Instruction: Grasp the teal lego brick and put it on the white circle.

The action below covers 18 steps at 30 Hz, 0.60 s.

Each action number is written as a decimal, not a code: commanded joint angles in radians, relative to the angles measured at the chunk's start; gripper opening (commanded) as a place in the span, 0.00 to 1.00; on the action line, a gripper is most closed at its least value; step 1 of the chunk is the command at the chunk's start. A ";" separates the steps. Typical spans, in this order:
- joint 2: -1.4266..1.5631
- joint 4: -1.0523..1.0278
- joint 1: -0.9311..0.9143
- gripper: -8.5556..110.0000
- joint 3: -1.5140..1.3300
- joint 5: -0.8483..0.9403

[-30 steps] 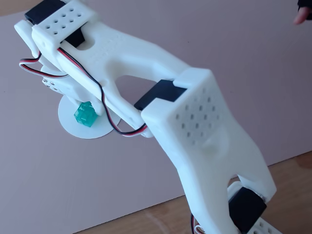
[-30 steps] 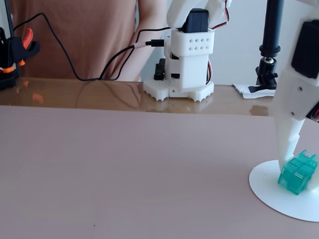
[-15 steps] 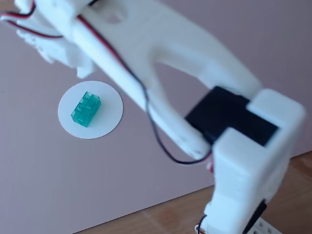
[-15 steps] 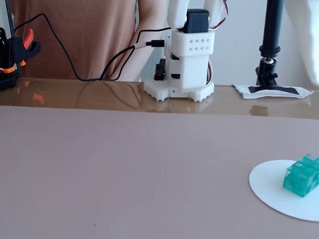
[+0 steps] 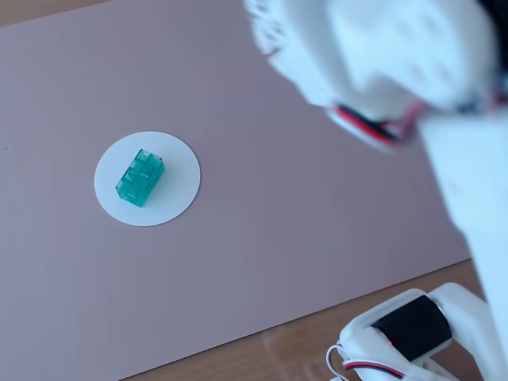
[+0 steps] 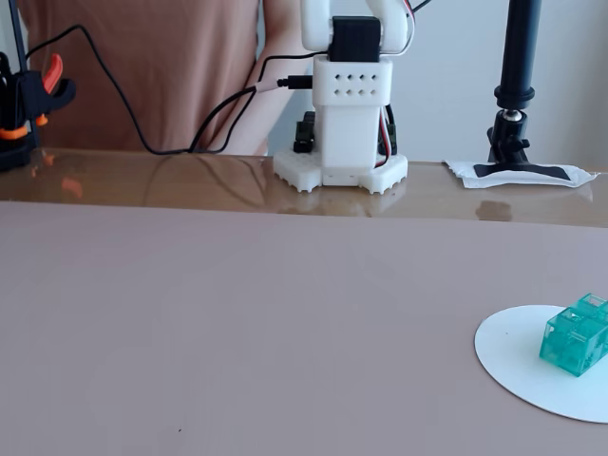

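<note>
1. Since the teal lego brick (image 5: 140, 177) already sits on the white circle (image 5: 176, 151), the placing step looks done, judging from how things lie now.
2. Far left in a fixed view: an orange-and-black clamp (image 6: 28, 95) at the frame edge, with a black cable (image 6: 142, 142) running right toward the robot base (image 6: 342, 142).
3. Left-centre in a fixed view: the brick lies studs up, slightly diagonal, a bit left of the disc's middle and fully inside the rim. White shows all round it.
4. Centre: the pinkish-mauve surface (image 5: 278, 238) is bare apart from the disc. A wood tabletop (image 6: 142, 180) shows at its edges.
5. Right in a fixed view: blurred white arm parts (image 5: 381, 55) fill the upper right corner, well clear of the brick. More arm links and a black servo sit at the lower right.
6. Right in a fixed view: the disc (image 6: 518, 351) is partly cut by the frame edge and the brick (image 6: 575, 334) sits on it, nothing touching it. A black camera stand (image 6: 518, 95) sits behind.
7. Jaws: blurred near the top of one frame, so I can't tell whether they're spread or pressed together. Nothing is pinching the brick.
8. Left to do, my read: at most parking the arm at rest. No further handling of the brick seems needed.
</note>
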<state>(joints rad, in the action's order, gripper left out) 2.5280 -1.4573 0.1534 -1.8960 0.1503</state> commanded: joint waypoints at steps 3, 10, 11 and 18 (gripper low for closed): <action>0.410 0.100 -0.095 0.07 -0.258 0.051; 0.715 0.190 -0.147 0.07 -0.575 0.098; 0.761 0.198 -0.152 0.07 -0.623 0.098; 0.827 0.230 -0.169 0.07 -0.865 0.069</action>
<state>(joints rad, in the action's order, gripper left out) 3.3364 -1.2502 -0.0123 -2.6952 0.2270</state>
